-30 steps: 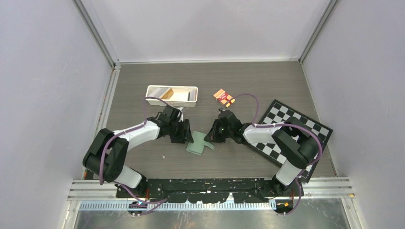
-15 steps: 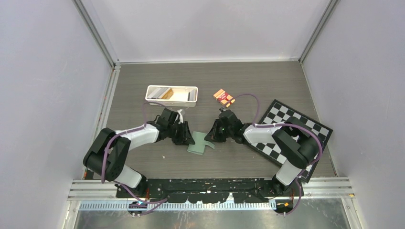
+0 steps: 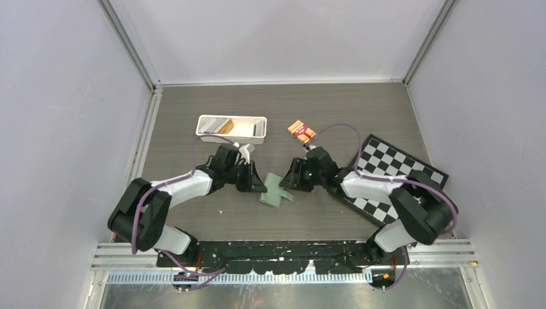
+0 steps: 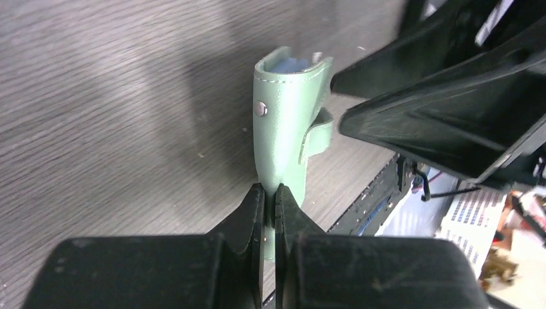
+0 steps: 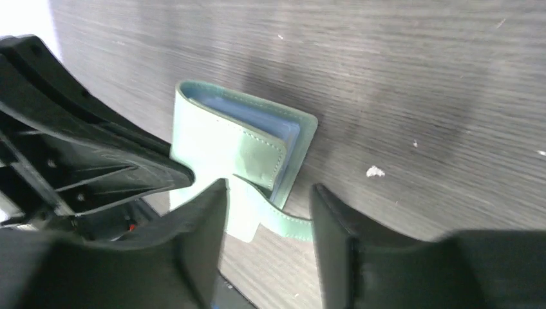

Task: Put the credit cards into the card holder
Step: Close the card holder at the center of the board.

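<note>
Top external: left fingers point(image 3: 255, 183) pinch card holder point(image 3: 274, 192); right fingers point(image 3: 291, 181) parted; tray point(image 3: 248, 128), chessboard point(image 3: 386, 154) nearby.

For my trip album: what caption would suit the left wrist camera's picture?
Left hand clamped on one edge of the sage-green card holder, grey wood-grain table behind.

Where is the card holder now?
In the top view the card holder is near the middle of the table, between the two grippers: the left gripper pinches one edge, the open right gripper sits close on the other side.
</note>
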Motion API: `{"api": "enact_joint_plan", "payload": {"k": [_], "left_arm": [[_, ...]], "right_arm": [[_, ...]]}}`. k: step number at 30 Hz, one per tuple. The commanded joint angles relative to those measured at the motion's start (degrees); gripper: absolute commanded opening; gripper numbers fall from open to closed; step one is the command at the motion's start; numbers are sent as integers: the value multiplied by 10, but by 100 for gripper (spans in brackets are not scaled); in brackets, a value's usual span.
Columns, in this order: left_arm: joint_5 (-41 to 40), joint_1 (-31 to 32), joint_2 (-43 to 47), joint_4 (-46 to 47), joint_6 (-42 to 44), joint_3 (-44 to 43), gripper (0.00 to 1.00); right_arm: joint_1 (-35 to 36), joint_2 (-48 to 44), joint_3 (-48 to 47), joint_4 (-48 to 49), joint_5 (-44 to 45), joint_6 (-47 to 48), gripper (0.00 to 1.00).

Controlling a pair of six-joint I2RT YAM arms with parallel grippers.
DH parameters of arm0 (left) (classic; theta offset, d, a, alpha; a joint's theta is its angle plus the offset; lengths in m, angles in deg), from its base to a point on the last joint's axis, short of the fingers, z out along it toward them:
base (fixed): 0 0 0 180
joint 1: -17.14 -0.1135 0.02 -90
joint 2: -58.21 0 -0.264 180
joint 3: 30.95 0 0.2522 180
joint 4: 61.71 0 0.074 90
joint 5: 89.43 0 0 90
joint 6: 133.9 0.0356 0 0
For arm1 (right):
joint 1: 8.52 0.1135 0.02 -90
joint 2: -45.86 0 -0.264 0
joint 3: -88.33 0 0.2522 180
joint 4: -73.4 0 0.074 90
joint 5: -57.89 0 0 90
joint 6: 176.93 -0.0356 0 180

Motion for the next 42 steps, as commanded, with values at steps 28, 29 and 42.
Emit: {"api": "enact_joint_plan", "payload": {"k": [28,29,42], "left_arm": [[261,5,226,-323,207,-180,0],[260,5,228,-322,207,-180,0],[14,-2,220,-387,225,-213,64]], "right_arm": [[-35,-193,-145,-173,-357,233,88],[-22,-181,-151,-176,-357,235,87],[25,-162,-201,-329,-75,352,1]]}}
